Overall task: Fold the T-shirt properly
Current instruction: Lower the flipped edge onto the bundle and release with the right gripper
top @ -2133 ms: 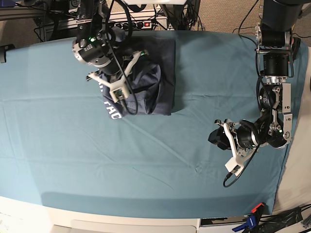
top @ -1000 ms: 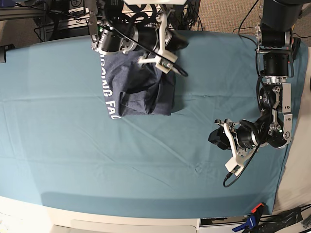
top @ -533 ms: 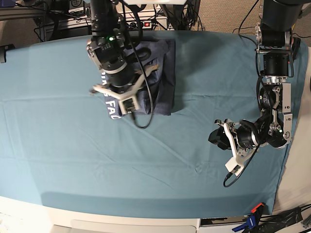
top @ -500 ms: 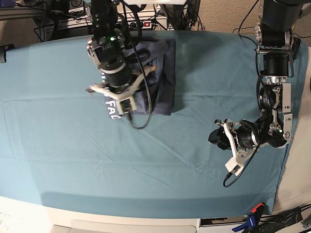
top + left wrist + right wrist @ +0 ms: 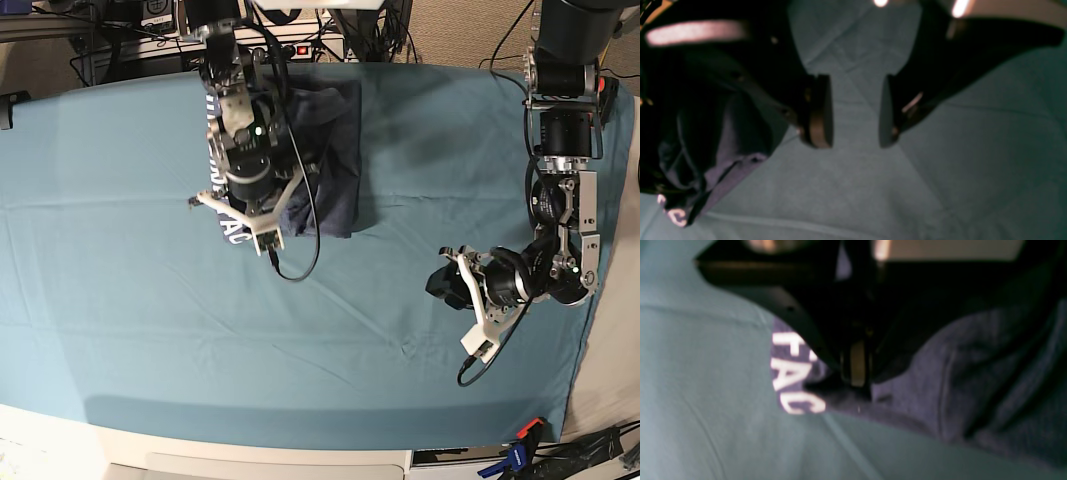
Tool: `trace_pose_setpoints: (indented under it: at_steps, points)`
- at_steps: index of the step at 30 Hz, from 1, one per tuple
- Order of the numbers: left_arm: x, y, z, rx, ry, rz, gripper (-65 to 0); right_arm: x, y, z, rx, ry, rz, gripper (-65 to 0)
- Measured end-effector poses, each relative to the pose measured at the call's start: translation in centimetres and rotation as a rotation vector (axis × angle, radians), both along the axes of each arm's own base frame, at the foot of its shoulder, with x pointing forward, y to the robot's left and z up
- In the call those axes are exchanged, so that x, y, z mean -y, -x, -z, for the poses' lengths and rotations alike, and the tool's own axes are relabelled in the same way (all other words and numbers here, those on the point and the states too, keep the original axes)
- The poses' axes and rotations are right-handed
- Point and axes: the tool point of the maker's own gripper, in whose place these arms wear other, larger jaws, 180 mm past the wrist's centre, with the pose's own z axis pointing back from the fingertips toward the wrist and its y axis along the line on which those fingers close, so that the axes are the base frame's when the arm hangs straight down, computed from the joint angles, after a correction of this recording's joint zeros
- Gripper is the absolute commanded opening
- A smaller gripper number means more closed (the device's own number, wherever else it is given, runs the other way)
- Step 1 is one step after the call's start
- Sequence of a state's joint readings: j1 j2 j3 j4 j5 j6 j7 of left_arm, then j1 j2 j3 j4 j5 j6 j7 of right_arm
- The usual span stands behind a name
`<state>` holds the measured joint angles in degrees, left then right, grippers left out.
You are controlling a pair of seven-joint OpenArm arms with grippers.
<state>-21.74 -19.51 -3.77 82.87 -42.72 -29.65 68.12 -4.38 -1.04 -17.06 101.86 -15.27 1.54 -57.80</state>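
The T-shirt point(image 5: 335, 150) lies folded into a slate-blue block at the back of the table, left of centre, with white lettering point(image 5: 235, 232) along its left edge. My right gripper point(image 5: 266, 238) hangs over the shirt's front-left corner. In the right wrist view the right gripper point(image 5: 856, 378) is shut, its tips right at the T-shirt point(image 5: 940, 380) edge beside the letters point(image 5: 790, 373). Whether cloth is pinched I cannot tell. My left gripper point(image 5: 440, 285) sits far to the right, well above the cloth. The left gripper point(image 5: 852, 143) is open with nothing between its fingers.
A teal table cloth point(image 5: 150, 330) covers the whole table, with light creases point(image 5: 410, 348). Cables and a power strip point(image 5: 290, 48) run behind the far edge. A clamp point(image 5: 520, 455) sits at the front right corner.
My right arm swung from the shirt's back-right side round to its front-left corner, hiding most of the lettering. The shirt stayed in place and the left arm barely moved.
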Motion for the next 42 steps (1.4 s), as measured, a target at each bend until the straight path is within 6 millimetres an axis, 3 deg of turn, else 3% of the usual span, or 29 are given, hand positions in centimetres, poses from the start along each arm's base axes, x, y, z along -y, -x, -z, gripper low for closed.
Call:
trace_pose_setpoints:
  at_steps: [6,13,20,23,30,38,40,42]
  points:
    - [0.0,0.0,0.0,0.0,0.0,0.0,-41.0,-2.5,-1.2,-1.0,0.012,-0.123,-0.041,-65.0]
    - [0.0,0.0,0.0,0.0,0.0,0.0,-41.0,-6.4,0.2,-0.6,-0.062,-0.238,-0.107,-65.0]
    - [0.0,0.0,0.0,0.0,0.0,0.0,-41.0,-12.1,1.0,-1.9,-0.027,-0.325,-0.302,-65.0]
    - [0.0,0.0,-0.1,0.003,0.002,-0.001,-41.0,-13.3,1.1,-2.5,0.006,-0.327,-0.359,-65.0]
    - [0.0,0.0,-0.1,0.003,0.002,-0.001,-41.0,-10.2,-2.3,-4.2,0.107,-0.183,-0.303,-65.0]
    - [0.1,0.0,-0.1,0.003,0.007,0.0,-41.0,-4.3,-6.7,-7.3,0.208,-0.201,-0.133,-65.0]
    - [0.8,0.4,-0.5,0.001,0.045,0.042,-48.0,-2.7,-7.3,-7.7,0.222,-0.198,-0.09,-65.0]
    - [1.4,0.7,-0.9,-0.005,0.083,0.063,-61.4,-0.7,-7.6,-7.7,0.227,-0.173,-0.056,-65.0]
